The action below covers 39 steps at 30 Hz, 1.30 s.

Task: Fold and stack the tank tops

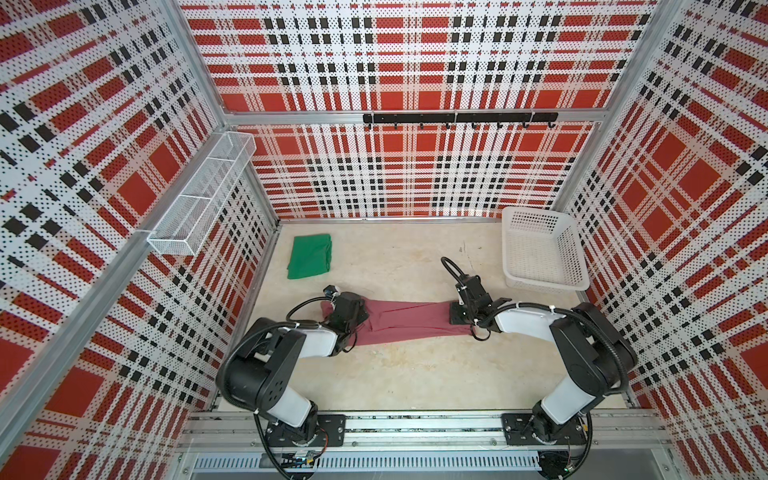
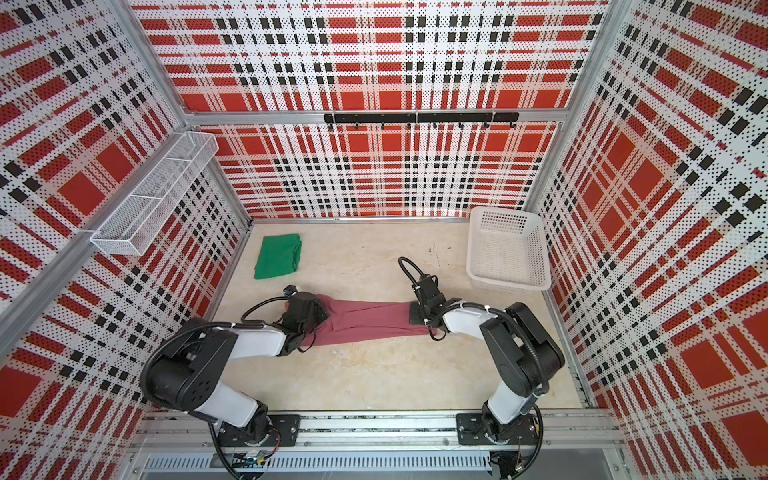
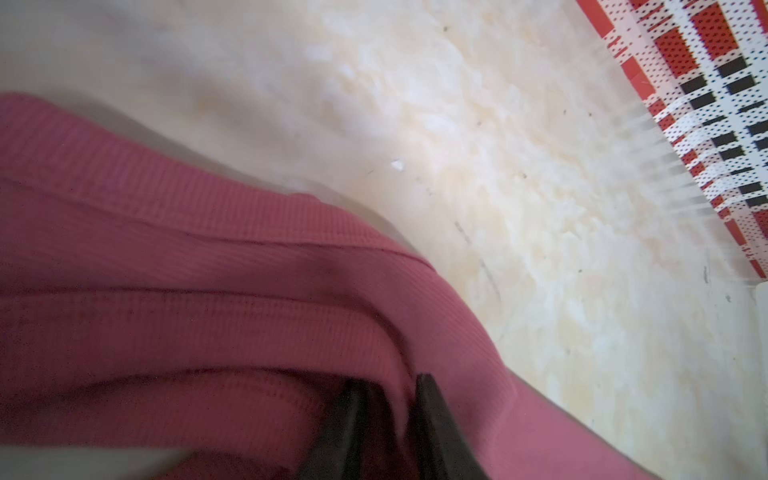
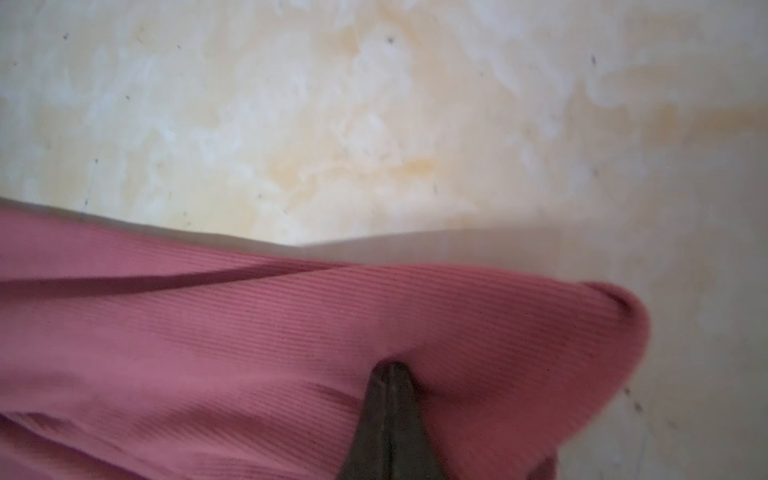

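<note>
Our right pincer (image 4: 390,368) is clamped on one end of the pink top (image 1: 407,322), stretched across the worktop (image 1: 395,374), and our left pincer is partly open at the other end. The green top (image 1: 311,255) lies folded at the back left.

Left arm (image 1: 309,345): elbow bent, forearm low, reaching inward.
Left gripper (image 3: 390,386): jaws narrowly apart.
Right arm (image 1: 528,322): elbow bent, forearm low.
Right gripper (image 4: 390,368): jaws pressed together.
</note>
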### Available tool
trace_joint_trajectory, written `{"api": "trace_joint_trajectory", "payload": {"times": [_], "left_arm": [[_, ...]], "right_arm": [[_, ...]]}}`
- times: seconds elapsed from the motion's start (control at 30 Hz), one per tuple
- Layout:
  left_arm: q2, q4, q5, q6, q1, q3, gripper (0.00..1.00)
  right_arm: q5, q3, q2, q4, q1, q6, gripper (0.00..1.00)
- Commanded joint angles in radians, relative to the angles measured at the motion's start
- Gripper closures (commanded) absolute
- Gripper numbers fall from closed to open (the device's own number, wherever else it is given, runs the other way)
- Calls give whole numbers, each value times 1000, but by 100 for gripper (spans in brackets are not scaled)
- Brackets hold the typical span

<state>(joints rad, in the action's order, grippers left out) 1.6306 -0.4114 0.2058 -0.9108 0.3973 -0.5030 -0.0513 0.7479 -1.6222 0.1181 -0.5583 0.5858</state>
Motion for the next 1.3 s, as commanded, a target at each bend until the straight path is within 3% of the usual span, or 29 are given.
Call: {"api": "trace_joint_trajectory", "payload": {"times": [0.0,0.13,0.3,0.43,0.47,0.57,0.67,0.8,0.97,1.13,1.27], "left_arm": [[153,32,-106,46,12,-86,73],[328,55,-206,131,12,-330,69],[570,237,-363,311,19,-717,66],[676,403,-445,474,49,-962,58],[672,428,-448,514,56,-991,55],[612,485,-442,609,60,-1023,41],[513,543,-413,656,42,-1020,34],[364,580,-369,661,2,-998,32],[228,612,-297,585,-67,-888,37],[229,555,-280,512,-130,-761,45],[294,508,-271,487,-142,-780,51]], "right_arm": [[-2,-96,51,121,-45,104,100],[22,-180,90,127,-164,241,100],[73,-218,131,107,-376,403,100],[17,-162,228,190,-464,440,100],[-17,-145,266,225,-464,438,94],[-122,-87,358,319,-436,407,72],[-90,-69,408,326,-333,358,65],[-49,-65,416,270,-213,269,67],[7,15,308,251,-186,177,80],[121,13,218,201,-187,155,87],[158,-37,189,153,-195,172,89]]}}
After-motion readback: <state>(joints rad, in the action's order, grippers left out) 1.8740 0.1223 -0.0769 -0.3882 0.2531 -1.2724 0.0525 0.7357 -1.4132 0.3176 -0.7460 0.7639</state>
